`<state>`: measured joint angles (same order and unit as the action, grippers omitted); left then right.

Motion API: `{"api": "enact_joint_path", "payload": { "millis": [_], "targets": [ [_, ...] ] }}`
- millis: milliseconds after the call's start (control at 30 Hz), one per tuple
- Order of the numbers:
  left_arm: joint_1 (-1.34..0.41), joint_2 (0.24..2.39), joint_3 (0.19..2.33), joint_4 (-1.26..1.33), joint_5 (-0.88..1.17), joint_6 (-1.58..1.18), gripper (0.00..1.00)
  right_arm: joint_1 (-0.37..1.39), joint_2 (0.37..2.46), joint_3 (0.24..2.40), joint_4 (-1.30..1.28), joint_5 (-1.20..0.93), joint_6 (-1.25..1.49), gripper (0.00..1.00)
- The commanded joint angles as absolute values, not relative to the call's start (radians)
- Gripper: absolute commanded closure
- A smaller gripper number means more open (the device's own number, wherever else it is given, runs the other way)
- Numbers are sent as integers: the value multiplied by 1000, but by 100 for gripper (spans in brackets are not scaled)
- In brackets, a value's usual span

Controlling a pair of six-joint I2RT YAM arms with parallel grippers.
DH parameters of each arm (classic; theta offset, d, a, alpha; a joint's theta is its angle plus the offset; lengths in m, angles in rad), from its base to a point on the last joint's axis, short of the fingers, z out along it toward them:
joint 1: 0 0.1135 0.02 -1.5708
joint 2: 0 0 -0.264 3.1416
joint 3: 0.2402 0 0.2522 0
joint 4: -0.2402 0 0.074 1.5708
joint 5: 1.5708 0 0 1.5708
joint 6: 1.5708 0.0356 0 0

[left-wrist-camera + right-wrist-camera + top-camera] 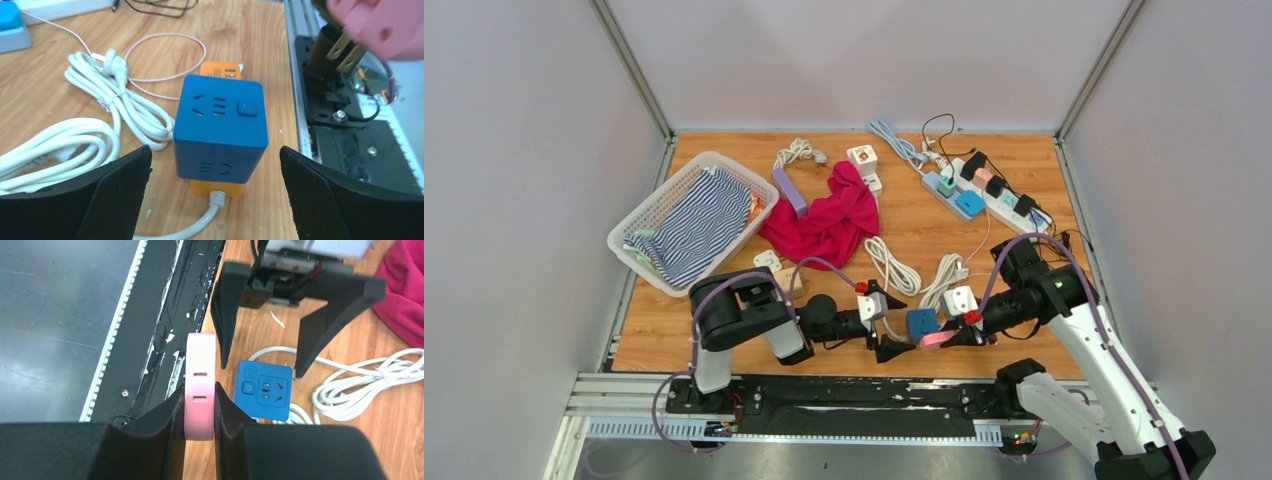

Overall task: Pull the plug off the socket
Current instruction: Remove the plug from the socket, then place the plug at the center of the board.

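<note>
A blue cube socket on an orange base stands on the wooden table near the front edge; it also shows in the top view and the right wrist view. My left gripper is open, its fingers on either side of the cube without touching it. My right gripper is shut on a pink plug, held off the cube to its side near the table's front edge. The plug's metal prongs are bare in the air. In the top view the plug sits just right of the cube.
White cable coils lie behind the cube. The black rail runs along the table's front edge. A power strip with several plugs, a red cloth and a white basket of striped fabric sit farther back.
</note>
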<state>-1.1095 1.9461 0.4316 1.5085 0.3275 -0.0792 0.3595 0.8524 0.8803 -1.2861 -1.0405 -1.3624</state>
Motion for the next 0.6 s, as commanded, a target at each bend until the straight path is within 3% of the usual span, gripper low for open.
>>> {"api": "enact_joint_path", "payload": {
  "millis": [0, 300, 467, 567],
  "targets": [
    [-1104, 1817, 367, 1528, 271, -131, 0, 339, 846, 869, -1246, -1008, -1289, 100],
    [-1102, 1537, 213, 1518, 262, -277, 0, 336, 835, 859, -1236, -999, -1274, 100],
    [-1086, 1364, 246, 1356, 433, -439, 0, 336, 854, 843, -1241, -1037, -1281, 100],
    [-1106, 1268, 260, 1238, 427, -397, 1, 336, 873, 830, -1243, -1063, -1295, 100]
  ]
}}
